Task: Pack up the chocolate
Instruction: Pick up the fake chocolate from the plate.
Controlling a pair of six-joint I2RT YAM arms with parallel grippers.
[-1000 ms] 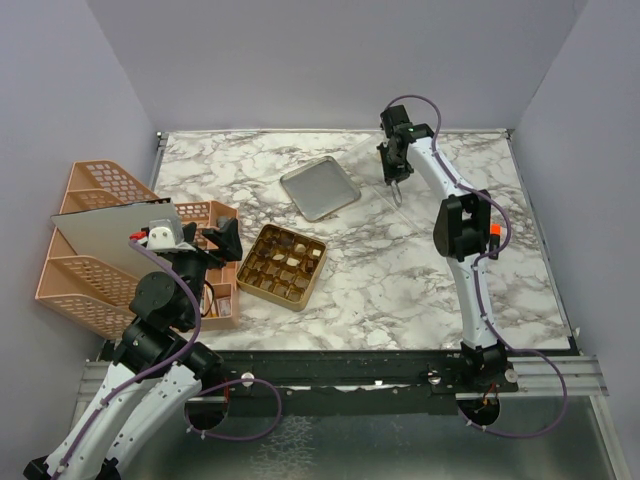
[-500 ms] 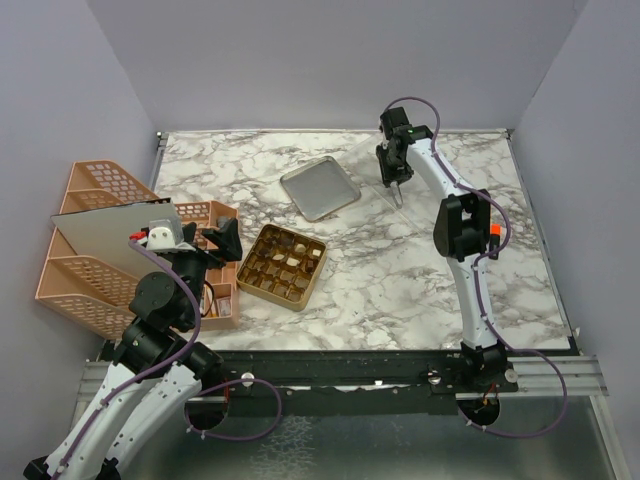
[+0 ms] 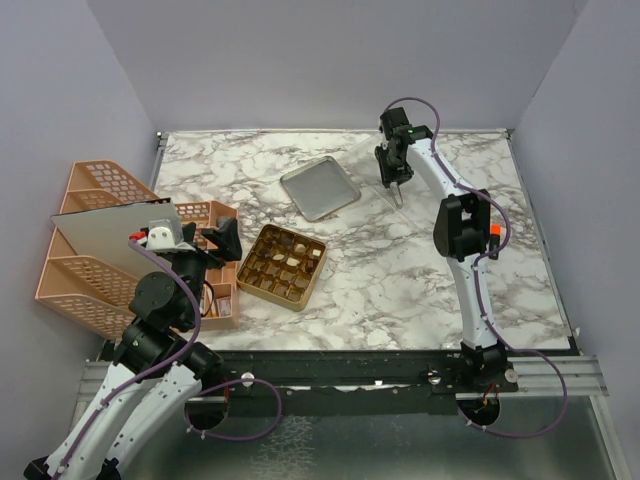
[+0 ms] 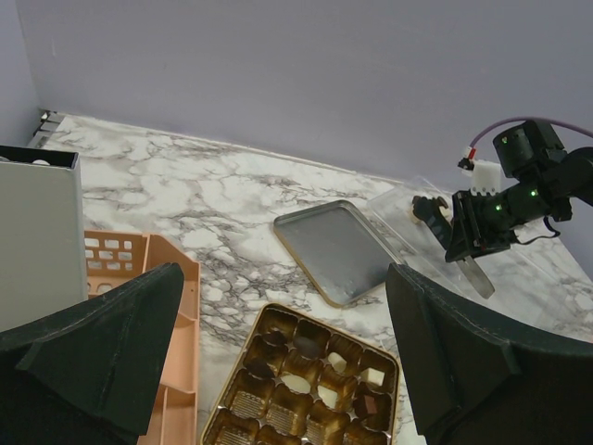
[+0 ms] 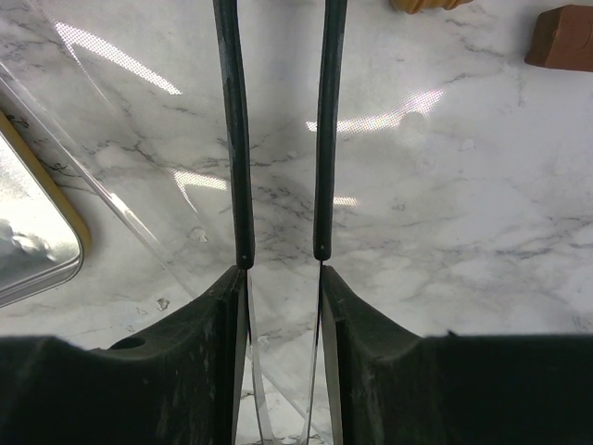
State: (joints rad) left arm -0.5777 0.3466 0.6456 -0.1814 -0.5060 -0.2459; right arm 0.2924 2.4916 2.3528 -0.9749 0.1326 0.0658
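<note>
Pick step: loose chocolate on marble at 1 o'clock of right gripper, fingers part open, holding tweezers, tips empty. Left gripper wide, idle. Next: shift over piece, pinch, carry to tray

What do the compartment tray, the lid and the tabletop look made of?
Tray: probably thin gold plastic, glossy glints on cell walls. Lid: likely metal, dull silver inside, yellow rim. Table: marble-patterned, polished, reflecting lights; stone or laminate unclear.
</note>
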